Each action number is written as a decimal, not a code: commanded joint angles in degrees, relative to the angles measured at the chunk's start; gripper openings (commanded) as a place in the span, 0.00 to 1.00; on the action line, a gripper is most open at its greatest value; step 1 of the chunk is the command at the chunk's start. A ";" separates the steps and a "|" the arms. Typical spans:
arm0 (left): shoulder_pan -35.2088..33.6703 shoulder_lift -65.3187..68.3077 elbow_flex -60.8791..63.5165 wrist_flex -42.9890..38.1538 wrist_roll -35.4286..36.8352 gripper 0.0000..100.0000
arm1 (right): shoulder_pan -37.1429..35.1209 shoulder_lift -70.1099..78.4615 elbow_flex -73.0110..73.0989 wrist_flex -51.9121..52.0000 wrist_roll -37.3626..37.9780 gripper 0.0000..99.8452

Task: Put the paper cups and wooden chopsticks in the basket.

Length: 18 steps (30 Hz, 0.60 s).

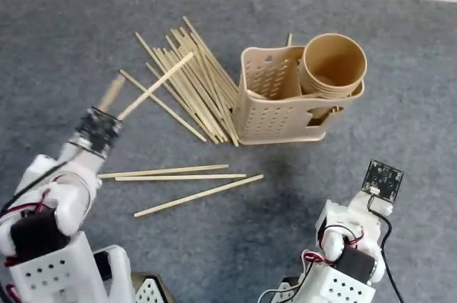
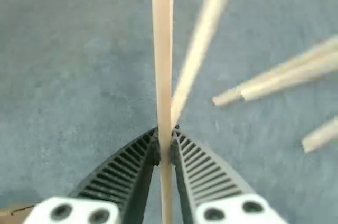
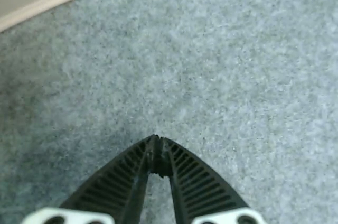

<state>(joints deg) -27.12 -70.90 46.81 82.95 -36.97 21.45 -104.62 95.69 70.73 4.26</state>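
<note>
Left gripper (image 2: 165, 142) is clamped on one chopstick (image 2: 162, 49), raised near the chopstick pile (image 1: 196, 85). Cups (image 1: 334, 63) sit in the basket (image 1: 275, 113). Right gripper (image 3: 160, 152) is closed and empty. Step: chopstick transfer. Next move likely needs a carry across, then tipping the chopstick upright into the free compartment.

No text, label, number or sign can be read: the basket (image 1: 275, 113), the paper cups (image 1: 334, 63), the wooden chopsticks (image 1: 193, 85) and the grey tabletop (image 1: 400, 103) carry no legible print.
</note>
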 commanded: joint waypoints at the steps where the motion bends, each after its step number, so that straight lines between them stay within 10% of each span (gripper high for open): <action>1: 5.05 1.19 -7.16 -2.99 12.48 0.00 | 0.57 -0.48 1.54 -1.54 -0.26 0.00; 18: 33.36 17.71 -24.22 -22.68 42.73 0.00 | 0.57 -0.48 1.54 -1.54 -0.26 0.00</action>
<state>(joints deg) 1.54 -54.55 25.98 65.89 2.15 21.45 -104.62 95.69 70.73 4.26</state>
